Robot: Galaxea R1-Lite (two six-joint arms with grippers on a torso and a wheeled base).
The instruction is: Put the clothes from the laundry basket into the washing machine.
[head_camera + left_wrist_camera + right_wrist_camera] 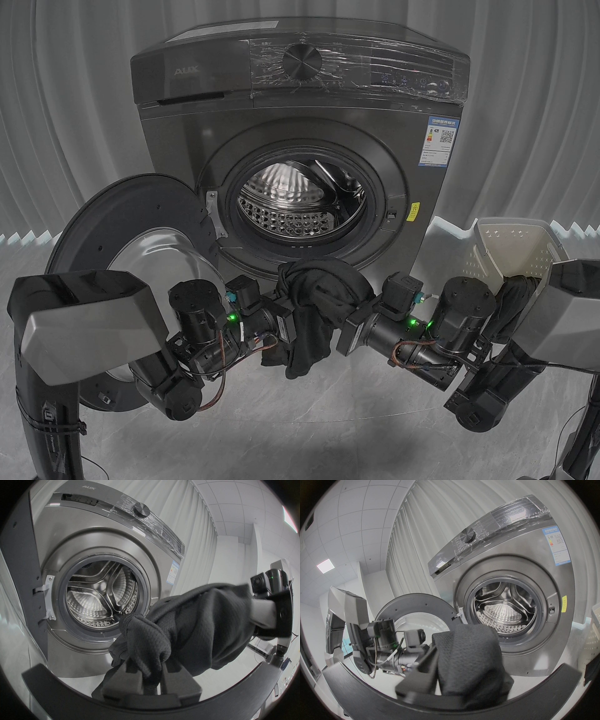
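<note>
Grips the black garment (315, 300) from both sides: left gripper (153, 680) pinched tight on a fold, right gripper (450, 683) opening on the opposite end, half buried in cloth. Hangs bunched between the two, just in front of the washing machine (300, 125) and below its open drum (294, 194) — not yet inside. With the door (125, 219) swung wide on the left, and the laundry basket (512, 250) at the right beside the machine — more dark cloth (515, 300) draped at its rim.
</note>
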